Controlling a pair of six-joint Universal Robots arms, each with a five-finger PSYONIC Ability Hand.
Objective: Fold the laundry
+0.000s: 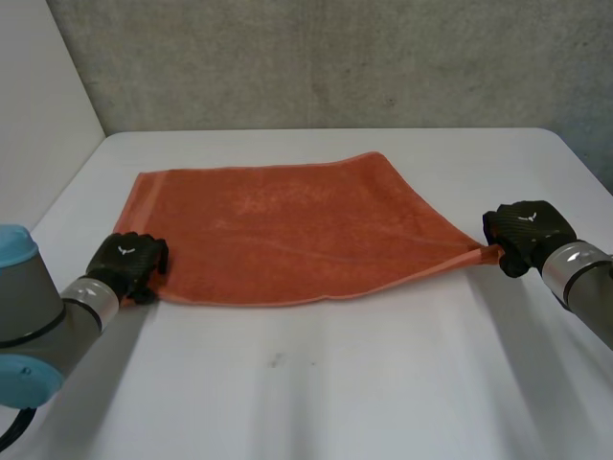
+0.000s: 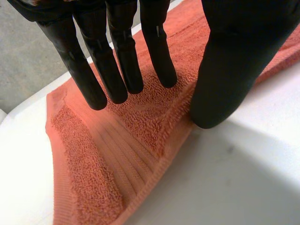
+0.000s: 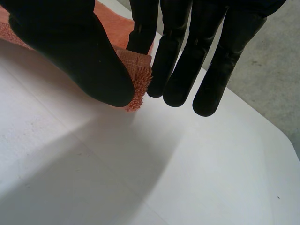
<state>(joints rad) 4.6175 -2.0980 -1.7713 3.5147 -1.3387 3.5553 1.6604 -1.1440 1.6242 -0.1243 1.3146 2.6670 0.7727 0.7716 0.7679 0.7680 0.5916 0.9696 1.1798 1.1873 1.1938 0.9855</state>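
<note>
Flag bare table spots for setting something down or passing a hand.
Widest free patch: table on the near side of the towel, between left hand and right hand. A narrower strip runs between the towel's far edge and the wall. Crowded: the towel's near corners, left hand resting on one, right hand pinching the other.

The grey-jointed left arm (image 1: 43, 311), capped in light blue, reaches in from the near left. Its black left hand (image 1: 124, 261) sits low with its back upward. The fingers (image 2: 117, 70) are straight and slightly spread, tips pointing down over the near left corner of the orange terry towel (image 1: 287, 230). The thumb (image 2: 229, 79) stands apart from them, its tip at the towel's near hem.

The right arm (image 1: 584, 278) comes in from the near right. The black right hand (image 1: 525, 230) pinches the towel's right corner between its thumb (image 3: 75, 51) and first finger. Its other fingers (image 3: 215, 70) hang straight alongside.
</note>
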